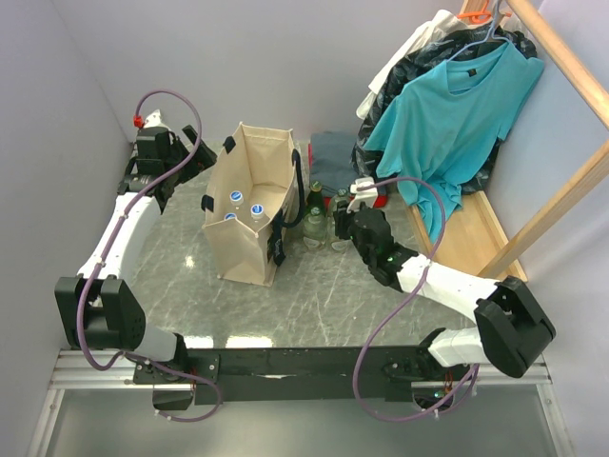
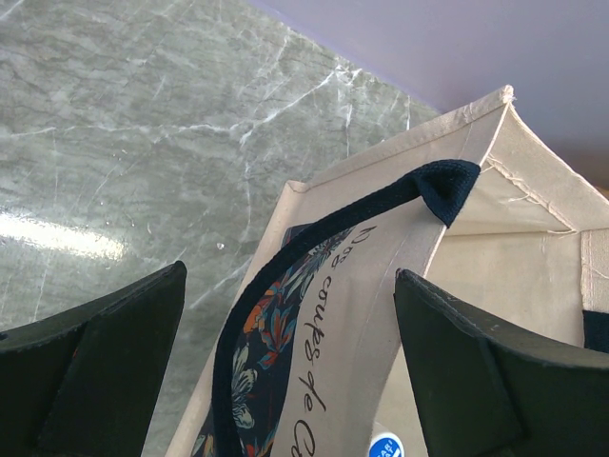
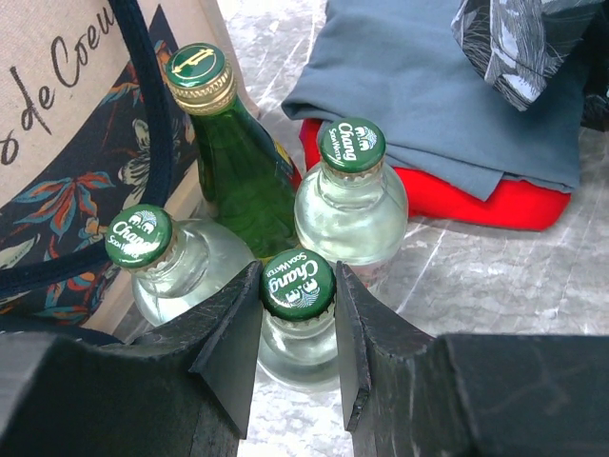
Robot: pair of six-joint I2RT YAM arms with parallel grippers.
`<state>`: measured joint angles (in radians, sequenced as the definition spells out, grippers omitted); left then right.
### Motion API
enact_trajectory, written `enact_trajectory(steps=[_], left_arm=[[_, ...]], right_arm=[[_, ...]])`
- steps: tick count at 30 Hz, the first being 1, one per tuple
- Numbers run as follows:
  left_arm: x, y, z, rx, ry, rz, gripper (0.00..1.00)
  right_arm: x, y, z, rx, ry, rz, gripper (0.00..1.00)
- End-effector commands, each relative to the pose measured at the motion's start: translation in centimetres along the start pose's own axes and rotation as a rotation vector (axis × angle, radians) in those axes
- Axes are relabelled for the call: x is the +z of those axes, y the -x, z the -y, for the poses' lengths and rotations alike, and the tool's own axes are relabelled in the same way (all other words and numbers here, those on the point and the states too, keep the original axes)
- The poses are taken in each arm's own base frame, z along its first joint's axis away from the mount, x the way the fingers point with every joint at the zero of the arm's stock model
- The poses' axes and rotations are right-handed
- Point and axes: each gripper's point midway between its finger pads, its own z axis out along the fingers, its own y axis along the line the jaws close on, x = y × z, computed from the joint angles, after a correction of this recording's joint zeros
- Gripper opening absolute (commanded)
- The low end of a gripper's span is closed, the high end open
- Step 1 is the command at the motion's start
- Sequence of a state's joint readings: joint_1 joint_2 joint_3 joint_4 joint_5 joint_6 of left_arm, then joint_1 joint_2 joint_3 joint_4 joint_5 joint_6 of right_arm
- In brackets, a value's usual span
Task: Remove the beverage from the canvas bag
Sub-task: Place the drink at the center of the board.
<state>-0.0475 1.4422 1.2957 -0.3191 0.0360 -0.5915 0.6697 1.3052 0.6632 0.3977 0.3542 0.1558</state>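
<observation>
The beige canvas bag [image 1: 249,224] stands upright on the marble table, open at the top. Three blue-capped beverage bottles [image 1: 235,197] stand inside it; one blue cap [image 2: 385,446] shows in the left wrist view. My left gripper [image 2: 290,367] is open just left of the bag's left rim, with nothing between its fingers. My right gripper [image 3: 298,286] is shut on the green cap of a clear soda-water bottle [image 3: 300,347]. That bottle stands on the table just right of the bag, among other bottles.
Around the held bottle stand two more clear soda bottles [image 3: 351,190] [image 3: 157,262] and a green glass bottle [image 3: 238,162]. Folded grey cloth [image 3: 428,86] over a red item [image 3: 476,202] lies behind them. A teal T-shirt [image 1: 447,105] hangs on a wooden rack [image 1: 561,190] at the right.
</observation>
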Motion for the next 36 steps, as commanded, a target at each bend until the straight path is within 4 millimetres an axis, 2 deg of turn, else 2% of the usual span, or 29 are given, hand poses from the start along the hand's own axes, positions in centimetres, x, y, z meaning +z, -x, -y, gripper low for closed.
enact_trajectory(steps=[1,2,3,8,13,20,30,35,36], left_arm=[[-0.1,0.1,0.3,-0.002,-0.008,0.015,0.96],[0.0,0.0,0.3,-0.003,-0.011,0.012,0.96],[0.0,-0.1,0.3,-0.003,-0.010,0.011,0.96],[-0.1,0.0,0.5,-0.002,-0.016,0.011,0.96],[-0.1,-0.1,0.5,-0.001,-0.014,0.012,0.96],[-0.1,0.0,0.6,-0.001,-0.014,0.012,0.96],[-0.4,0.2,0.1,0.011,0.012,0.023,0.96],[-0.3,0.0,-0.1,0.013,0.018,0.016,0.96],[-0.4,0.1,0.0,0.014,0.017,0.015,0.96]], right_arm=[[0.1,6.0,-1.2,0.070,0.020,0.161,0.38],[0.1,6.2,-1.2,0.068,0.020,0.162,0.46],[0.0,6.3,-1.2,0.067,0.019,0.165,0.49],[-0.4,6.7,-1.3,0.069,0.017,0.167,0.57],[-0.9,7.2,-1.4,0.064,0.021,0.175,0.58],[-2.0,9.3,-1.4,0.069,0.028,0.217,0.60],[-2.5,10.8,-1.8,0.064,0.042,0.225,0.61],[-3.1,12.7,-2.2,0.069,0.056,0.248,0.61],[-3.1,12.5,-2.2,0.057,0.062,0.234,0.62]])
